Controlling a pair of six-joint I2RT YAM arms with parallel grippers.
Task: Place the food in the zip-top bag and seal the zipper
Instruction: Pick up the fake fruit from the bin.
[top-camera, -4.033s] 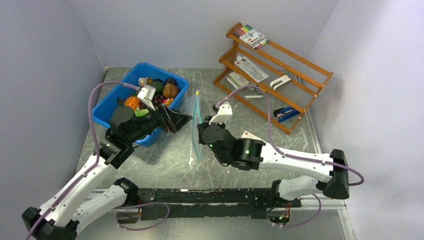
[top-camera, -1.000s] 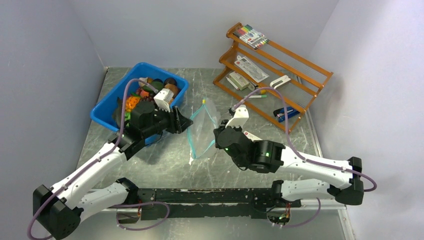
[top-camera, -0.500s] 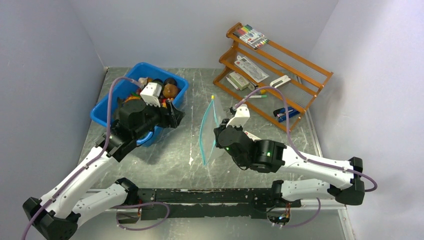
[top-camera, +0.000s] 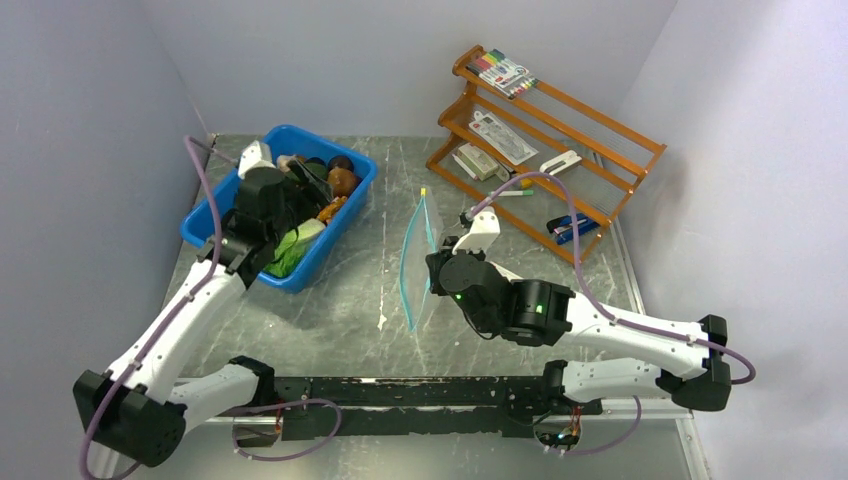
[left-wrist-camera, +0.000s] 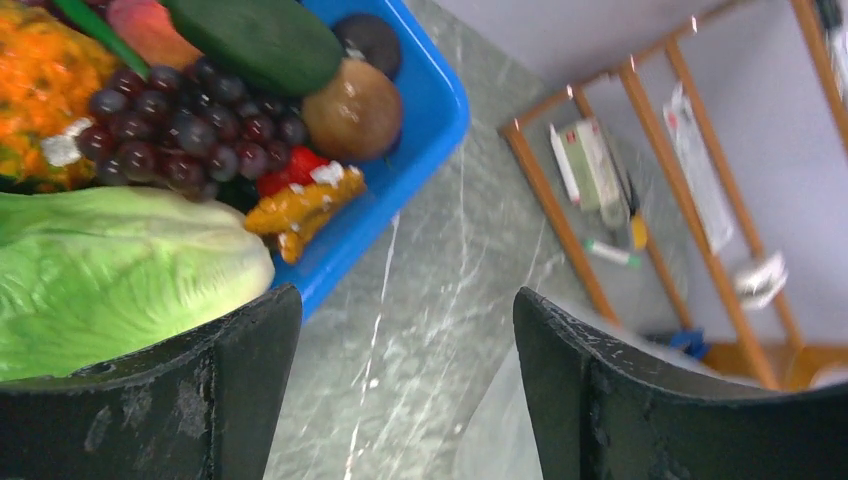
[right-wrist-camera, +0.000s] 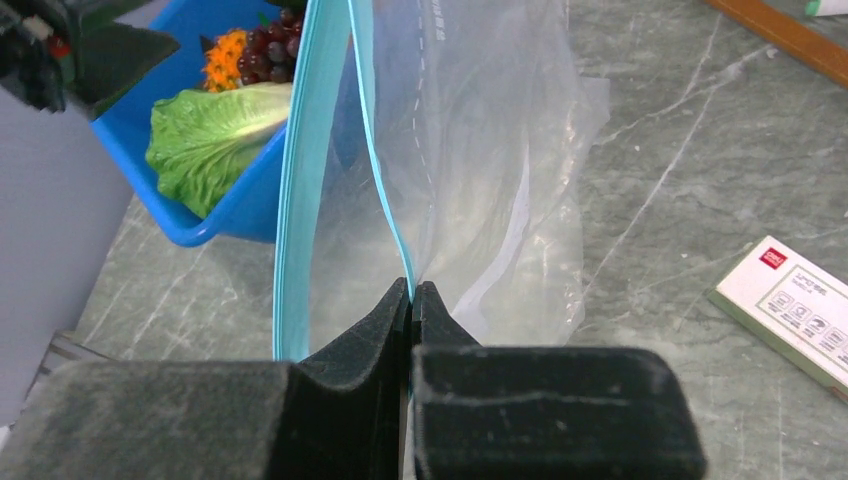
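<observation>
The clear zip-top bag (top-camera: 424, 262) hangs upright at the table's middle, its teal zipper (top-camera: 404, 270) a narrow loop with a yellowish tip at the far end. My right gripper (top-camera: 433, 262) is shut on the zipper's right strip (right-wrist-camera: 378, 190), and the mouth gapes a little beside it in the right wrist view. My left gripper (top-camera: 312, 186) is open and empty over the blue bin (top-camera: 200, 228). Its view shows green lettuce (left-wrist-camera: 110, 270), purple grapes (left-wrist-camera: 180, 120), a brown round fruit (left-wrist-camera: 352, 115) and an orange piece (left-wrist-camera: 300, 205) in the bin.
An orange wooden rack (top-camera: 600, 130) with markers and stationery packs stands at the back right, a blue stapler (top-camera: 570, 228) on its lowest shelf. A white box (right-wrist-camera: 790, 305) lies on the table by my right arm. Grey walls close in on both sides.
My left gripper has drawn away from the bag's mouth and swung back left over the bin. The bag's mouth has narrowed from wide open to a slim loop.
</observation>
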